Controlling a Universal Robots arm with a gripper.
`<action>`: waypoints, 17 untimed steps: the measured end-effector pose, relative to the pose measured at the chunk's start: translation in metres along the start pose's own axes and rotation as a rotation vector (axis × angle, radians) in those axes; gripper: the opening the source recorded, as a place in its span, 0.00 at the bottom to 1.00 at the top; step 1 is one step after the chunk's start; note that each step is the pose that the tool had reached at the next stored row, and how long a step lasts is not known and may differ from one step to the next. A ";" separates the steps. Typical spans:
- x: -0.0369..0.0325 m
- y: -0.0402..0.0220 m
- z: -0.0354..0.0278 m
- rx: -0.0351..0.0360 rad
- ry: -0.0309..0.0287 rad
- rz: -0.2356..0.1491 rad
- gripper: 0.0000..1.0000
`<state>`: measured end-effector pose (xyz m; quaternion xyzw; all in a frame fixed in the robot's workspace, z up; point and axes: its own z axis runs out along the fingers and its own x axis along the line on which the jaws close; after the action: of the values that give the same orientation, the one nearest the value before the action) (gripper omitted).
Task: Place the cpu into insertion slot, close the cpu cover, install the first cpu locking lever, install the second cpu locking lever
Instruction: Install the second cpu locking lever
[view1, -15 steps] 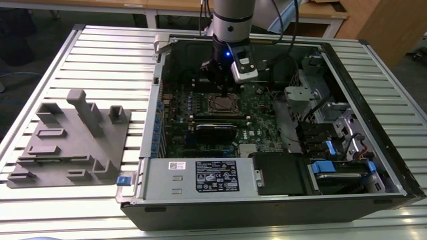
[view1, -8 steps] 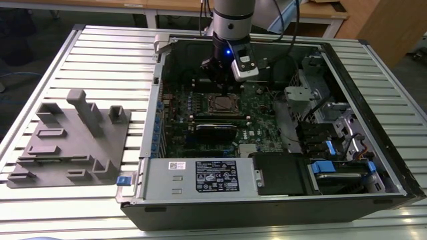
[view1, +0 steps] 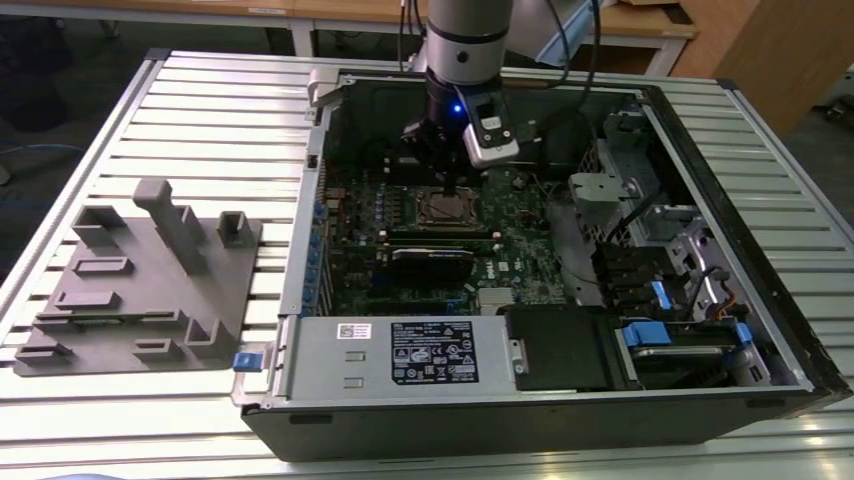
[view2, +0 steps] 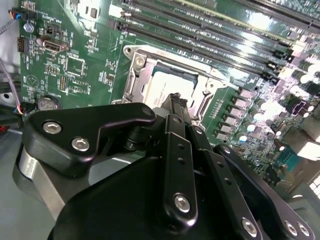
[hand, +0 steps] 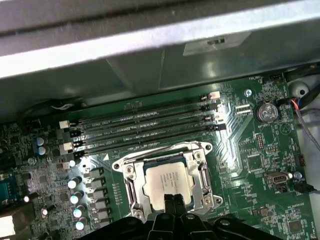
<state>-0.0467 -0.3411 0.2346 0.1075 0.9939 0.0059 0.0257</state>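
Note:
The cpu (hand: 167, 181) lies flat in the insertion slot (view1: 447, 208) on the green board, its silver-grey top showing in both wrist views (view2: 167, 89). The cpu cover (hand: 201, 169), a silvery frame, lies down around the chip, whose top shows through its window (view2: 134, 82). My gripper (hand: 170, 199) hangs low over the socket's edge, with its black fingers pressed together and shut and nothing between them. The tips (view2: 176, 101) sit at the rim of the cover and hide that edge. In the exterior view the gripper (view1: 446, 178) is just above the socket. I cannot make out how the locking levers stand.
Long black memory slots (hand: 145, 125) run beside the socket. The open computer case (view1: 747, 330) walls in the board, with a drive cage (view1: 641, 200) at the exterior view's right and a power supply (view1: 400, 350) in front. A grey fixture tray (view1: 147, 280) lies on the slatted table at the exterior view's left.

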 end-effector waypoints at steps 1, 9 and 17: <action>-0.0002 -0.0011 0.0000 0.0001 0.0000 0.000 0.11; -0.0012 -0.0059 0.0000 0.0000 0.0000 0.000 0.11; -0.0014 -0.0062 -0.0007 -0.0001 -0.0001 0.000 0.11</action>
<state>-0.0467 -0.3475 0.2352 0.1075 0.9938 0.0060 0.0258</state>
